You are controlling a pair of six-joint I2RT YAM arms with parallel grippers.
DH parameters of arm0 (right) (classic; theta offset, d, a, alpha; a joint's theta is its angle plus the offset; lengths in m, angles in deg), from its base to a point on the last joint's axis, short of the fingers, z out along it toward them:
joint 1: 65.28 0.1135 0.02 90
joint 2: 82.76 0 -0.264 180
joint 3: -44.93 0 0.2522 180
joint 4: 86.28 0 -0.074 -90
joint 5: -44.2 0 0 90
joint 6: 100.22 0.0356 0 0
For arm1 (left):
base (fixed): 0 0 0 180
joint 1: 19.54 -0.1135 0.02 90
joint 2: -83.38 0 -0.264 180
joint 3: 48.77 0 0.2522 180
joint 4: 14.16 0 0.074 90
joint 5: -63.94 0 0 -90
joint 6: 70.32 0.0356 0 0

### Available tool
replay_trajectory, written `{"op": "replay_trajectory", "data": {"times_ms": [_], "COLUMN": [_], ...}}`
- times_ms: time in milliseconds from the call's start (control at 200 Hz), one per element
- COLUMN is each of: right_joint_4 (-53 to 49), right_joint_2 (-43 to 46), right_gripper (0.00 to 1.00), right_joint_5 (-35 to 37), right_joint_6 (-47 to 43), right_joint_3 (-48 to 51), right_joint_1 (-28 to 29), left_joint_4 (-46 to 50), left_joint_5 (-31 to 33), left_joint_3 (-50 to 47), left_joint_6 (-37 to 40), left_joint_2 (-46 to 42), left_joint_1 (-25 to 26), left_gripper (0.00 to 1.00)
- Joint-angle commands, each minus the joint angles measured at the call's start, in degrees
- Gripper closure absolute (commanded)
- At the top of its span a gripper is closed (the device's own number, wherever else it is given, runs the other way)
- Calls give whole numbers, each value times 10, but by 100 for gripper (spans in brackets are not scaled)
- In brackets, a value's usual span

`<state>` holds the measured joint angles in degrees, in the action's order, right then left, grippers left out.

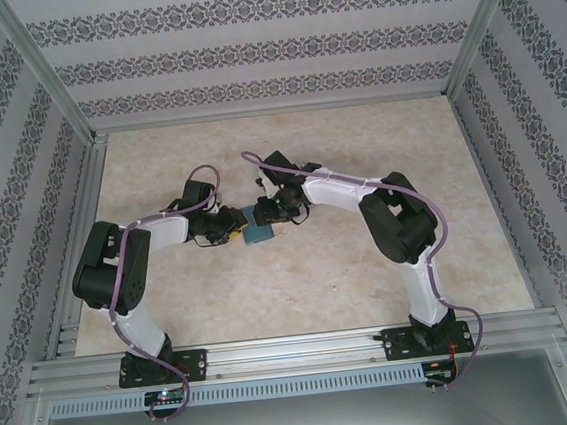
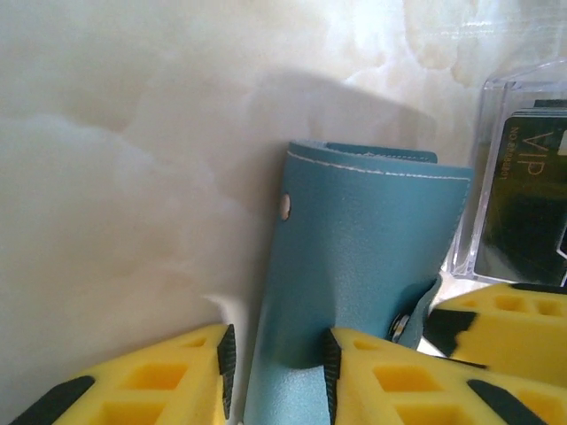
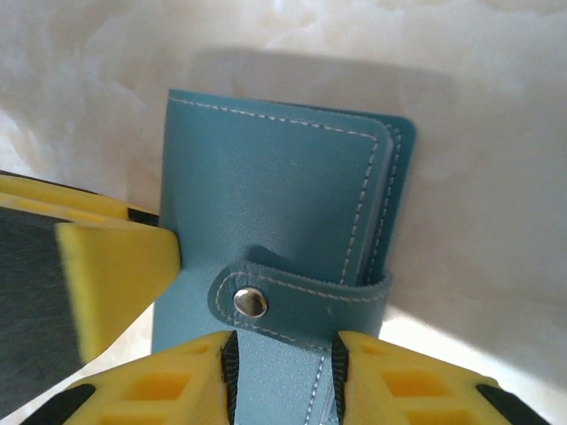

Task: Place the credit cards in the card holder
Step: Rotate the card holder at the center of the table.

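Card holder [image 3: 275, 177]: teal and shut, with its strap [image 3: 306, 297] snapped across the open edge; at the centre of the top view where both arms meet, on or just above the tabletop [image 2: 115, 177]
Left claw [image 2: 279, 359]: still closing at the holder's near end, one pad off its left edge and the other over it, lower middle of its wrist view
Right claw [image 3: 283, 363]: part open over the holder, bottom of its wrist view, just below the snap [image 3: 251, 302]
Long axis: bottom to top in both wrist views, pointing away from each claw
Credit cards [image 2: 523, 195]: dark ones in the clear tray [image 2: 496, 97], right edge of the left wrist view, just beside the holder
Nearer arm: neither; both are at the holder
Next move, my judgement: peel the strap off the snap once the left claw grips
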<state>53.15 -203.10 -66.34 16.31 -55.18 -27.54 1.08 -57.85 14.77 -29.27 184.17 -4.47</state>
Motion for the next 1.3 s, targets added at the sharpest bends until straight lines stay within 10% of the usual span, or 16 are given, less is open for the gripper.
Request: {"op": "replay_trajectory", "data": {"times_ms": [0,560,989,1294], "right_joint_4": [-29,-118,-44,-15], "right_joint_2": [-31,-77,-76,-82], "right_gripper": [64,62,80,76], "right_joint_5": [-23,63,-43,-86], "right_joint_6": [-15,-44,1,17], "right_joint_3": [-29,-106,-80,-94], "right_joint_1": [7,29,38,27], "left_joint_4": [-18,-27,4,56], "left_joint_5": [-4,-13,-12,-18], "left_joint_3": [11,16,77,142], "left_joint_6": [1,2,27,64], "left_joint_2": [11,21,61,91], "left_joint_1": [7,7,4,-9], "left_gripper": [67,79,91,100]}}
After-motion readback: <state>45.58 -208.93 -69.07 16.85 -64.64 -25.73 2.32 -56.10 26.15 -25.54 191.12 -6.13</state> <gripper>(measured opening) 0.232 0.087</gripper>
